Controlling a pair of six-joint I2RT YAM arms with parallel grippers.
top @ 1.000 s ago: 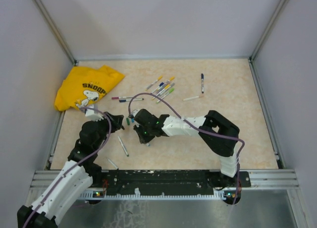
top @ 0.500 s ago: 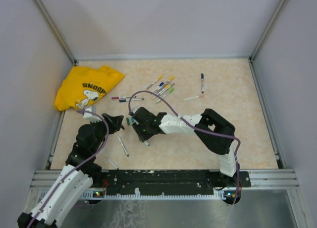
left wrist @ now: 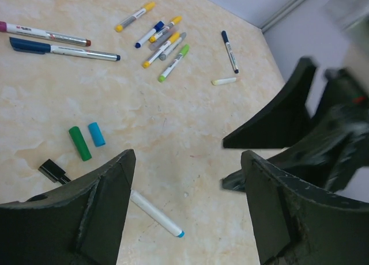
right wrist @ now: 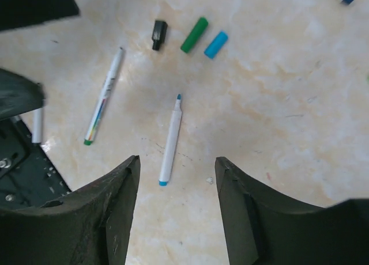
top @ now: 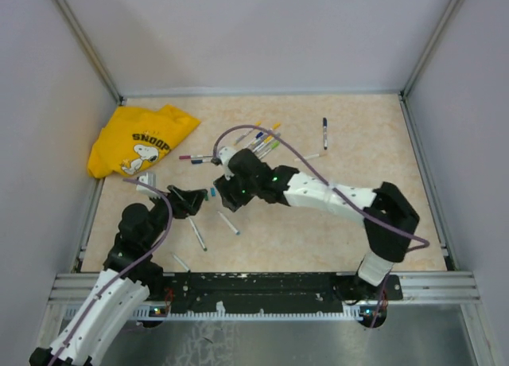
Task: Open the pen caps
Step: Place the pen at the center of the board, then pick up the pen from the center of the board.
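Three loose pen caps lie together on the table: green (left wrist: 80, 143), blue (left wrist: 97, 134) and black (left wrist: 53, 170). The right wrist view shows the same green (right wrist: 194, 34), blue (right wrist: 215, 44) and black (right wrist: 159, 33) caps. An uncapped white pen with a blue tip (right wrist: 171, 141) lies below them, seen also as a short pen (top: 228, 223). My left gripper (left wrist: 188, 155) is open and empty just left of the caps. My right gripper (right wrist: 177, 159) hangs open and empty over the blue-tipped pen. Several capped pens (top: 262, 143) lie in a fan further back.
A yellow Snoopy shirt (top: 141, 139) is bunched at the back left. Two long pens (top: 199, 157) lie beside it, a dark-capped pen (top: 324, 133) at the back right. A green-tipped pen (right wrist: 105, 96) and a short pen (top: 181, 262) lie near the arm bases. Walls enclose the table.
My right gripper has opened and drawn back toward the far side, and the blue-tipped pen now lies free on the table. My left gripper has opened wider.
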